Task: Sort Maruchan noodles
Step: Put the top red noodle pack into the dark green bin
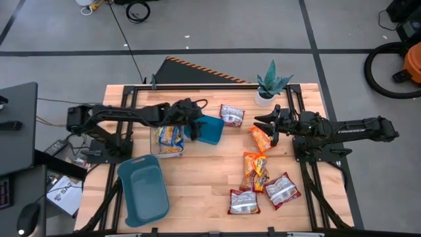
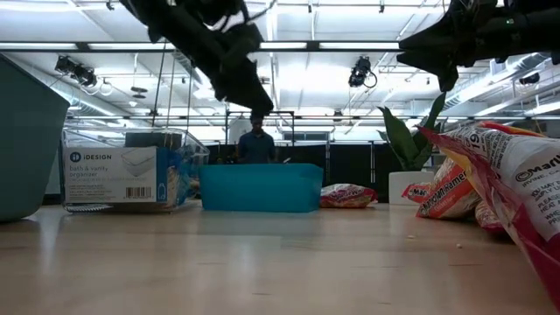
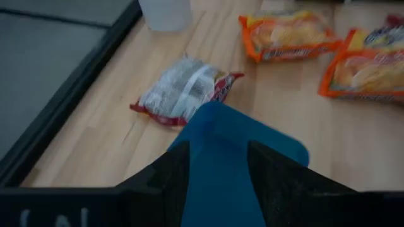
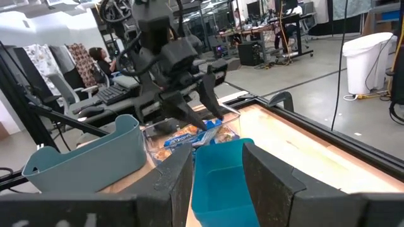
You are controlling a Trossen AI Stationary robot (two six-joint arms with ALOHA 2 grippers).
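A red-and-white packet (image 2: 525, 188) looms closest at the low camera. The left pincer (image 1: 195, 117), fingers parted and empty, hangs over the small teal bin (image 1: 209, 130) mid-tabletop; the right pincer (image 1: 268, 125), also parted, hovers by the orange packet (image 1: 260, 139). Best descend squarely on that packet's middle, clear of its neighbours (image 1: 255, 171) toward the near edge.

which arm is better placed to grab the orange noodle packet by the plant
Right, likely. The right tool hovers open just beside the orange packet. The left tool is farther off, above the small teal bin.
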